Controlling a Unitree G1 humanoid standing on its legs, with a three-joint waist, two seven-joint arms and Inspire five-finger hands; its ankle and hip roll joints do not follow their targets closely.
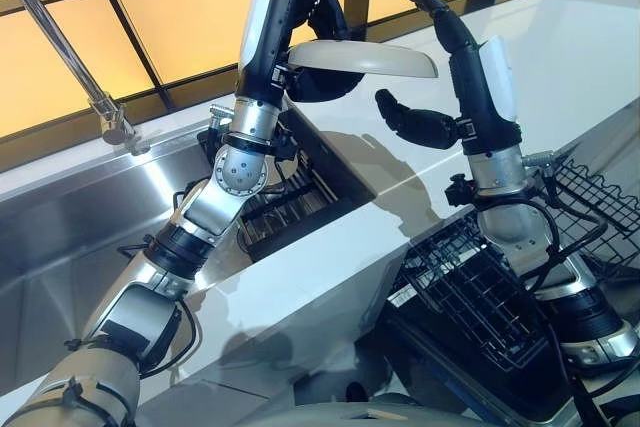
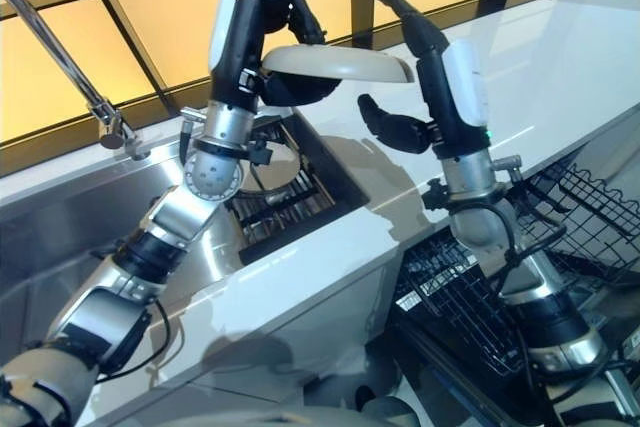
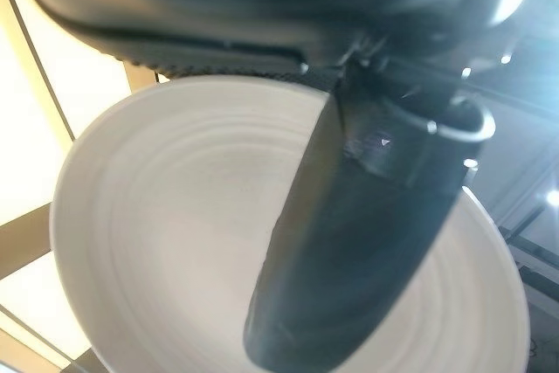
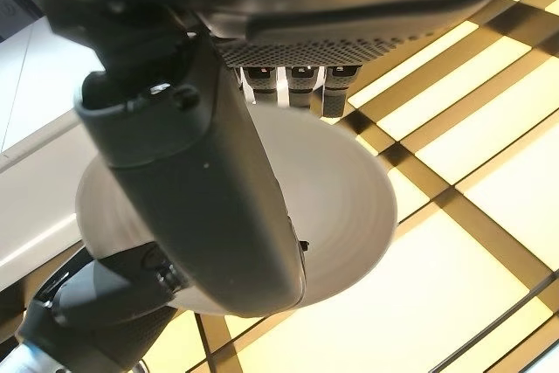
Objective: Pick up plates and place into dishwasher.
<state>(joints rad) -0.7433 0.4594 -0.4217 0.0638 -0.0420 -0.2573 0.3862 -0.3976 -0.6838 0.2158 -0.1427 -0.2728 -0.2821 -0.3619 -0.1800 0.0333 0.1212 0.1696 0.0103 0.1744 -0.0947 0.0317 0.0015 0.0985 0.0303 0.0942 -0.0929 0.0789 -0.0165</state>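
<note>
You've got a white counter (image 1: 330, 257) mid-frame under amber windows (image 1: 190, 17); left hand (image 1: 310, 42) clamps the plate (image 1: 365, 57) flat, rim reaching right toward your right hand (image 1: 440, 97), fingers apart.

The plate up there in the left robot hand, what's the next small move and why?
Probably bring the open right robot hand in to close on the free edge of the plate. The left robot hand grips the left edge, holding it roughly level above the counter, and the dishwasher rack sits on the right arm's side.
</note>
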